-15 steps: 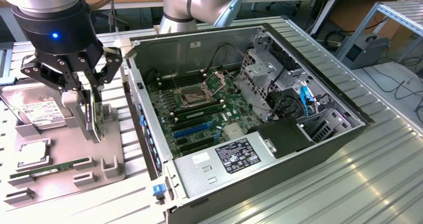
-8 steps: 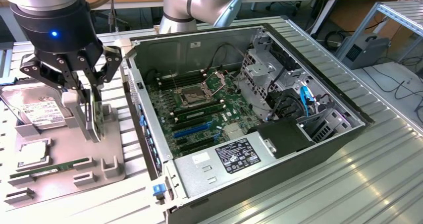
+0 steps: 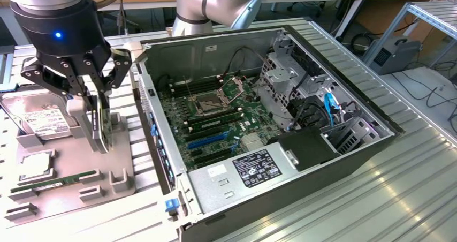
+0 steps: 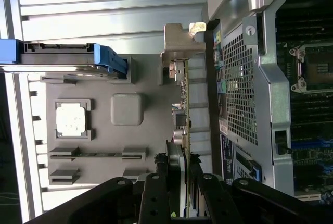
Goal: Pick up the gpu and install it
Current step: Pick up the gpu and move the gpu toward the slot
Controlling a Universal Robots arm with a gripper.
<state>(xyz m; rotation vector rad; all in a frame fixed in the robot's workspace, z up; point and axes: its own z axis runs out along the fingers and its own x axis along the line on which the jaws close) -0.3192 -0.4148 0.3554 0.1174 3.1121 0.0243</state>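
The gpu [image 3: 98, 132] hangs upright and edge-on over the grey parts tray [image 3: 71, 156] at the exterior view's left, its silver bracket facing out. My gripper [image 3: 96, 104] comes down on it from above and is shut on its upper edge. In the wrist view the gpu [image 4: 182, 110] shows as a thin board with its metal bracket at the far end, clamped between my two black fingers [image 4: 174, 168] of the gripper [image 4: 183, 171]. I cannot tell whether the card's lower edge still touches the tray. The open computer case [image 3: 286, 119] lies beside the tray, its motherboard [image 3: 214, 119] exposed.
On the tray lie a silver hard drive [image 3: 43, 119], a CPU [image 3: 36, 164] and a green RAM stick [image 3: 61, 180]. The case's perforated rear wall [image 4: 244, 83] stands close beside the card. Blue expansion slots [image 3: 203, 140] sit low on the motherboard. Ribbed metal table [image 3: 386, 199] surrounds everything.
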